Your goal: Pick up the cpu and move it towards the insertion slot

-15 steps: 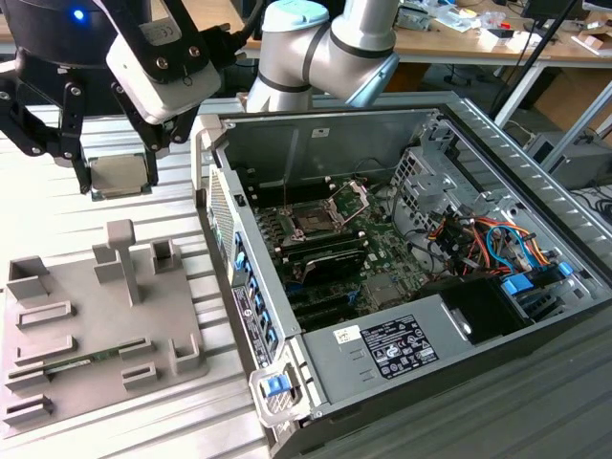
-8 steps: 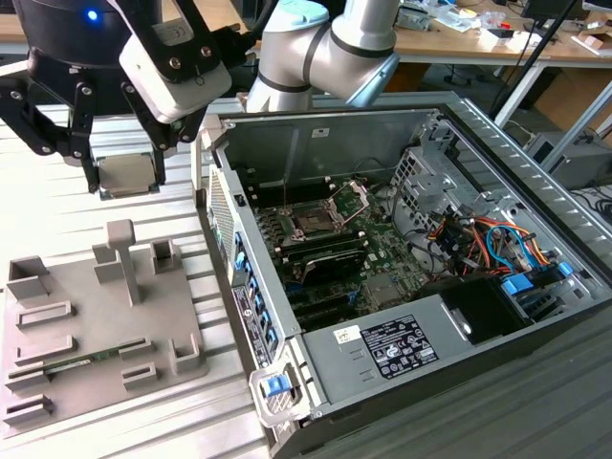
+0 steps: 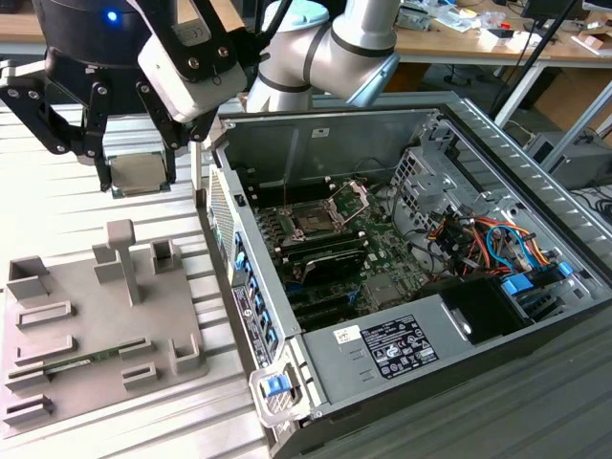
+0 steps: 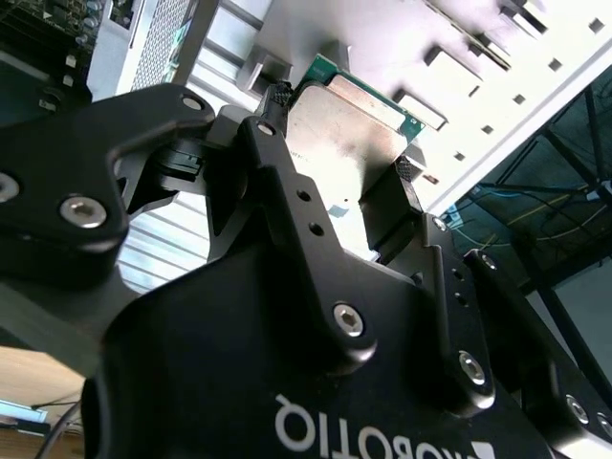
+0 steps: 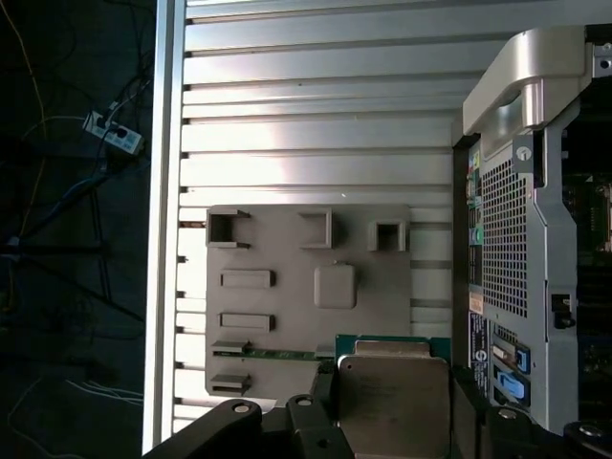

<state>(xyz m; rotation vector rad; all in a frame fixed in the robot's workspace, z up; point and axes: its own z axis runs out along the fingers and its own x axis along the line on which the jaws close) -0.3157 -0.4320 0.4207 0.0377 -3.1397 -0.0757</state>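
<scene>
A slatted metal counter point(image 3: 48, 206) carries an open computer case point(image 3: 316, 143) on the exterior view's right and a grey plastic tray point(image 3: 96, 325) on its left. The silver arm point(image 3: 325, 48) reaches in over the counter, outside the case. Inside the case, on the motherboard, lies the insertion slot point(image 3: 314, 222), a dark square socket with its shiny retaining plate hinged up and open. The jaws are pinching the cpu point(image 3: 139, 175) by two opposite edges, one finger point(image 4: 277, 100) on each side, its silvery face showing in both wrist views point(image 4: 344, 124) point(image 5: 392, 392). The chip looks lifted clear, hanging above the counter just beside the case's side wall, apart from the tray. From the jaws the slot lies toward the exterior view's right, across that wall and, by my judgement, lower down, well apart from the chip.
</scene>
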